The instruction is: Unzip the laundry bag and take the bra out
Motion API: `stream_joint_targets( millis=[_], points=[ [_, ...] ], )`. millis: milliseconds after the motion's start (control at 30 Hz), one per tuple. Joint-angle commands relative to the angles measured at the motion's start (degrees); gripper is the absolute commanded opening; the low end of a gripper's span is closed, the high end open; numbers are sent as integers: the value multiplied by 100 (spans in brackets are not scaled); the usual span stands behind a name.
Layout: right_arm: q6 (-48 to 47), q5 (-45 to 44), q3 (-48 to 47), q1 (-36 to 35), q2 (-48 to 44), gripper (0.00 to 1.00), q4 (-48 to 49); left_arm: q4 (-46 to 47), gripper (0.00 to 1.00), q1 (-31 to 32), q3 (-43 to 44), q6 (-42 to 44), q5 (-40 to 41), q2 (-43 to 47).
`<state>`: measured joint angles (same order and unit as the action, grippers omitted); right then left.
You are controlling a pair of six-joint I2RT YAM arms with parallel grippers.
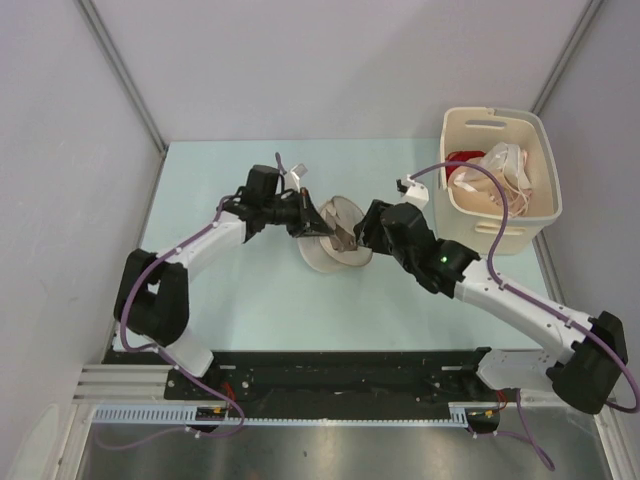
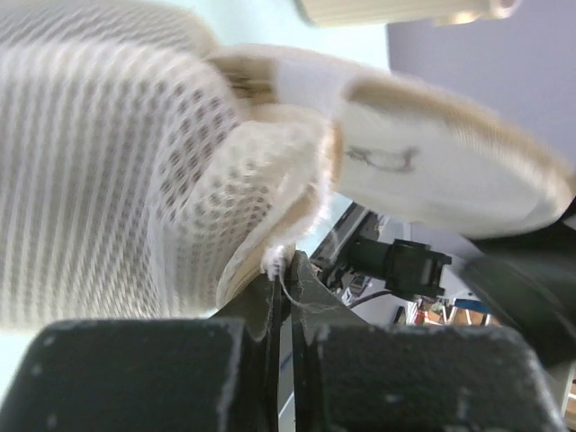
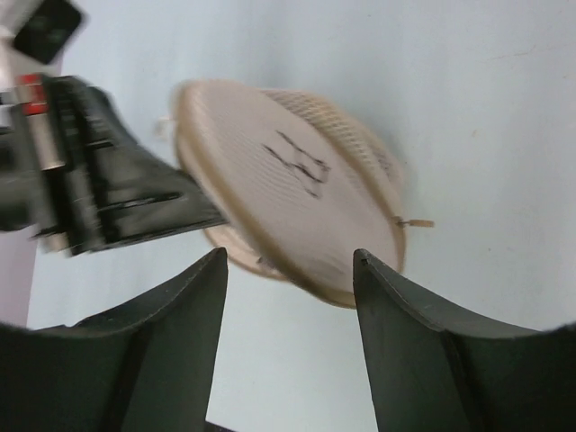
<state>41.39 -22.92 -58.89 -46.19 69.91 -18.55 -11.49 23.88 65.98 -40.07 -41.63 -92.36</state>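
Unzip step: left hand (image 2: pixel 290 270) pinches the bag (image 3: pixel 288 202) rim, right hand (image 3: pixel 290 261) wide open facing it; next, right must find and grip the zip pull.

No readable text or labels anywhere.

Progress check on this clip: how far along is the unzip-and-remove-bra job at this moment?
Done: the left gripper is shut on the rim of the laundry bag, holding it tilted up on edge. In hand: the right gripper is open and faces the bag, gripping nothing. Left: no bra shows anywhere, so it is not out. Whether the zip is open I cannot tell through the blur.
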Motion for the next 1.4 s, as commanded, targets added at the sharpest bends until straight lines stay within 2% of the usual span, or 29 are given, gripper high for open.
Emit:
stream_joint_targets(
  millis=[0,167,233,267,367,500,567,833,1000,1133,1233,1367],
  points=[
    [212,-1088,-52,-486,-390,64,-350,208,0,64,-146,70,93,-142],
    [55,-1216,-52,-575,-653,67,-264,68,0,64,-102,149,198,-239],
    [-60,-926,-52,-627,-724,64,-10,-11,0,64,-59,158,260,-230],
    [-226,-812,-52,-732,-724,56,226,-64,0,64,-6,158,321,-213],
    [-604,-267,-61,-1109,-497,41,701,-257,0,64,152,123,462,-134],
    [-816,680,-52,-1401,-40,39,1186,-495,1,64,363,61,787,-11],
    [-843,841,-61,-1489,284,39,1300,-556,1,64,451,-26,823,42],
    [-614,280,-70,-2007,1015,39,1257,-811,1,64,680,-167,1121,227],
    [-342,-932,-105,-2060,1331,39,1117,-820,0,64,689,-220,1113,324],
    [-184,-2179,-157,-1746,1350,42,828,-803,0,64,680,-220,1060,332],
    [-261,-2183,-140,-1263,1096,43,747,-829,0,64,645,-167,955,306],
    [-701,-1954,-149,-822,1086,43,1151,-855,0,64,627,-97,875,271]
  ],
)
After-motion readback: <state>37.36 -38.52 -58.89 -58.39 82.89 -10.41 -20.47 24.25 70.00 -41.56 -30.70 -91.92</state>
